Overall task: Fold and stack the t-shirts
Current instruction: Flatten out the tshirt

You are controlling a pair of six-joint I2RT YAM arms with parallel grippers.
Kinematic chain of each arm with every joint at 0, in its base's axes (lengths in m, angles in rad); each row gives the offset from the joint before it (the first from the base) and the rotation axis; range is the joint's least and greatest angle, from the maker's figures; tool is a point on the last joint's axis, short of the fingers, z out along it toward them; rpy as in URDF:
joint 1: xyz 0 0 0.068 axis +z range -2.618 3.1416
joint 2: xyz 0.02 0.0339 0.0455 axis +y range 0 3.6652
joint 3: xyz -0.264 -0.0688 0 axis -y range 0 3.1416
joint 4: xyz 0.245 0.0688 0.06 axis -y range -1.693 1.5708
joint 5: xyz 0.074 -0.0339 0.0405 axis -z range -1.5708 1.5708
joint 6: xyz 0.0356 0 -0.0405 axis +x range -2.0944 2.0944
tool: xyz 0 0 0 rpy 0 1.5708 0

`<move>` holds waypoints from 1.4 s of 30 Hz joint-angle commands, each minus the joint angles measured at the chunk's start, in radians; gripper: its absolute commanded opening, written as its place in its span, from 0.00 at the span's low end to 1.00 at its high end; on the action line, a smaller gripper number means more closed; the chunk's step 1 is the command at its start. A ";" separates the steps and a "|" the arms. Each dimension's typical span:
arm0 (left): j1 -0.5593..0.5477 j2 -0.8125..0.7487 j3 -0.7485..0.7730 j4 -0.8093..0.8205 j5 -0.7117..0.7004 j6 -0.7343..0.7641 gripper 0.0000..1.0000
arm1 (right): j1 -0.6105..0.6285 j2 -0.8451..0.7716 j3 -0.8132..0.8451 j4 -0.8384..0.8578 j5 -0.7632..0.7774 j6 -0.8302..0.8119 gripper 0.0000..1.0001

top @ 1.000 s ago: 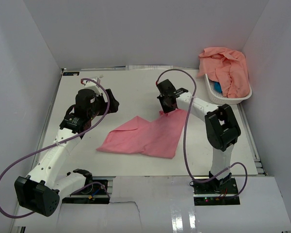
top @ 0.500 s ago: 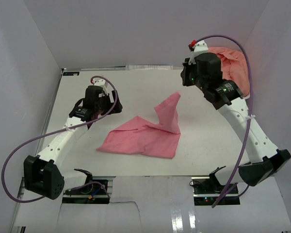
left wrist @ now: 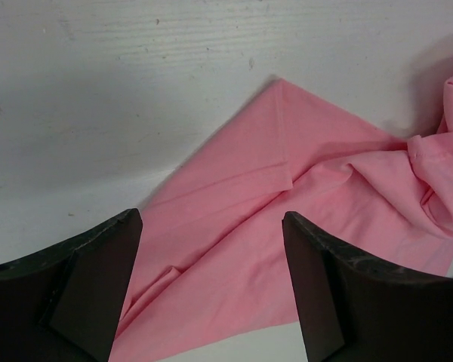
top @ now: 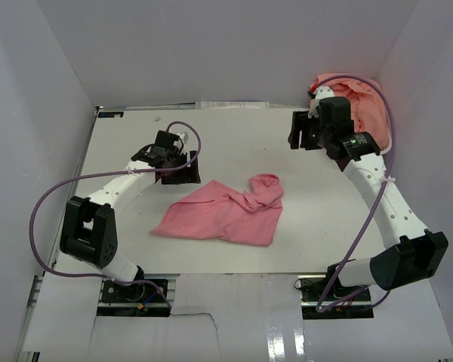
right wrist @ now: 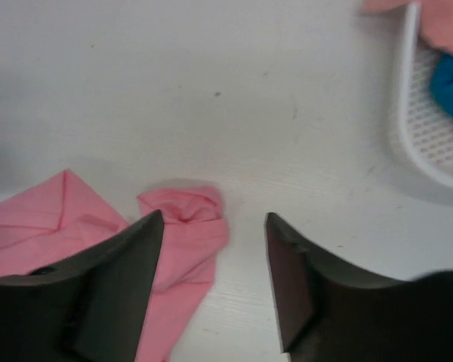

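A rose-pink t-shirt [top: 223, 215] lies spread on the white table, its right corner bunched in a small heap [top: 266, 188]. My left gripper [top: 177, 175] hovers open over the shirt's upper left corner. In the left wrist view the pink t-shirt [left wrist: 325, 196] lies below the left gripper [left wrist: 211, 283], with nothing pinched. My right gripper [top: 302, 139] hangs open and empty, high at the back right, apart from the cloth. The right wrist view shows the bunched heap [right wrist: 185, 215] below the right gripper [right wrist: 211, 283]. More salmon t-shirts [top: 366, 102] are piled at the back right.
A white slotted basket [right wrist: 415, 143] at the back right corner holds the salmon pile and something blue [right wrist: 447, 83]. White walls close in the table on three sides. The right arm's purple cable [top: 389, 128] loops over the basket.
The right gripper lifted the shirt's right corner up and back, then opened; the corner dropped into a heap. The left arm swung in to the shirt's upper left corner.
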 commanded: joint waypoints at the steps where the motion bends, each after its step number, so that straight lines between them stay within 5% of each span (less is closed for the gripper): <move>1: -0.012 -0.032 0.007 -0.031 0.003 0.008 0.87 | 0.024 0.017 -0.108 0.064 -0.189 -0.020 0.72; 13: -0.012 -0.069 -0.005 -0.018 -0.022 -0.017 0.88 | 0.081 0.198 -0.368 0.260 -0.274 0.007 0.60; 32: -0.012 -0.139 -0.037 0.005 -0.042 -0.012 0.88 | 0.081 0.435 -0.282 0.362 -0.079 -0.020 0.68; 34: -0.012 -0.144 -0.037 0.007 -0.045 -0.012 0.88 | 0.081 0.450 -0.280 0.366 -0.088 -0.019 0.63; 36: -0.012 -0.144 -0.037 0.007 -0.040 -0.011 0.88 | 0.081 0.476 -0.270 0.375 -0.113 -0.019 0.34; 40: -0.012 -0.142 -0.039 0.007 -0.036 -0.009 0.88 | 0.081 0.528 -0.230 0.377 -0.220 -0.011 0.08; 42: -0.012 -0.145 -0.039 0.007 -0.037 -0.009 0.88 | 0.081 0.543 -0.192 0.383 -0.267 -0.002 0.08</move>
